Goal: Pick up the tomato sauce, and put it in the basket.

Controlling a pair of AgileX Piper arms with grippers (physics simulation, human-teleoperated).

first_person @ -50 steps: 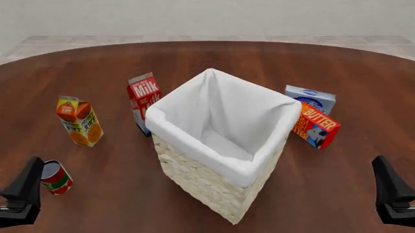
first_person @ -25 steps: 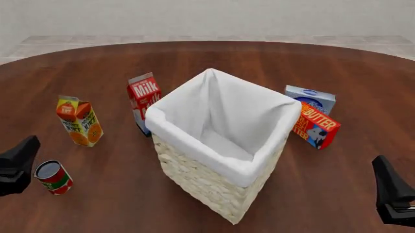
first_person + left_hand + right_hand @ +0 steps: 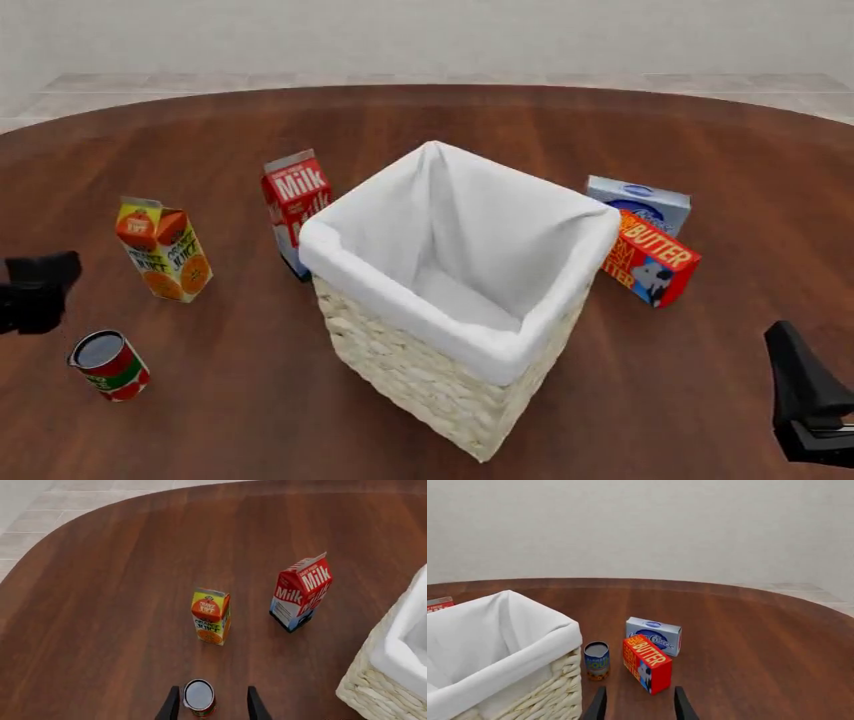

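The tomato sauce is a small red-labelled can with a grey top, standing upright on the table at the front left. Seen from the left wrist, the tomato sauce lies below and between my two open fingers. My left gripper hangs at the left edge, above the can and not touching it. The basket, cream wicker with white lining, stands in the middle of the table, to the can's right. My right gripper waits open at the front right, holding nothing.
An orange juice carton and a red milk carton stand left of the basket, behind the can. A butter box and a blue box lie right of it. A small blue-labelled can sits beside the basket.
My left gripper has risen and moved off the can's near side to the left edge, so the whole can now shows. The right arm and the objects have stayed still.
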